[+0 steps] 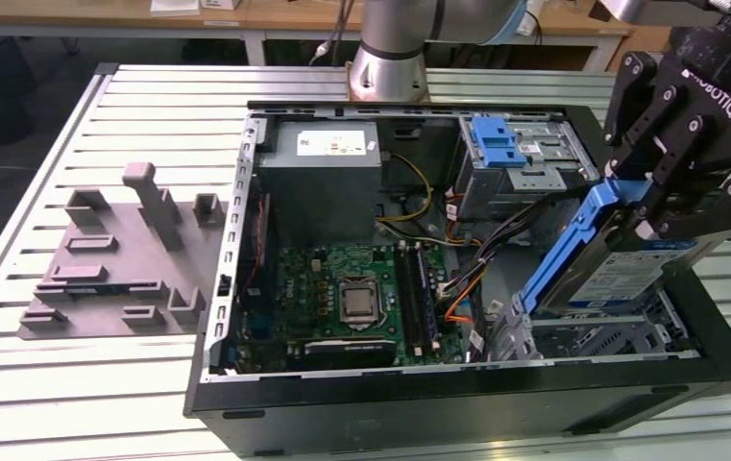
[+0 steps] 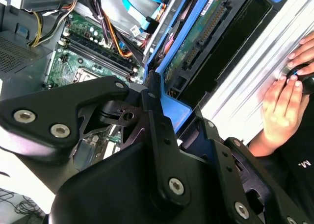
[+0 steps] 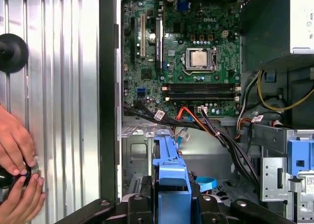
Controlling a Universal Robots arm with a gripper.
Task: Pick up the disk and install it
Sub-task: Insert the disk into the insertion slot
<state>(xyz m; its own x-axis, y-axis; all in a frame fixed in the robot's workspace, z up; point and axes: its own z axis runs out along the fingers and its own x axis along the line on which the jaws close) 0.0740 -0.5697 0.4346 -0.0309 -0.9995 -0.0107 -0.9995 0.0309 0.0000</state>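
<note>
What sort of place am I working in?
Likely a lab or workshop bench: an open computer case sits on a slatted metal table, a grey moulded fixture beside it, wooden desks behind.

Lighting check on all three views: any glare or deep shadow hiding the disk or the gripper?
Exterior view: even light, no glare; the disk shows plainly in the gripper. Second wrist view: the gripper's black body is dark, with a washed-out white patch behind it. First wrist view: the motherboard is evenly lit; the table slats carry a sheen.
</note>
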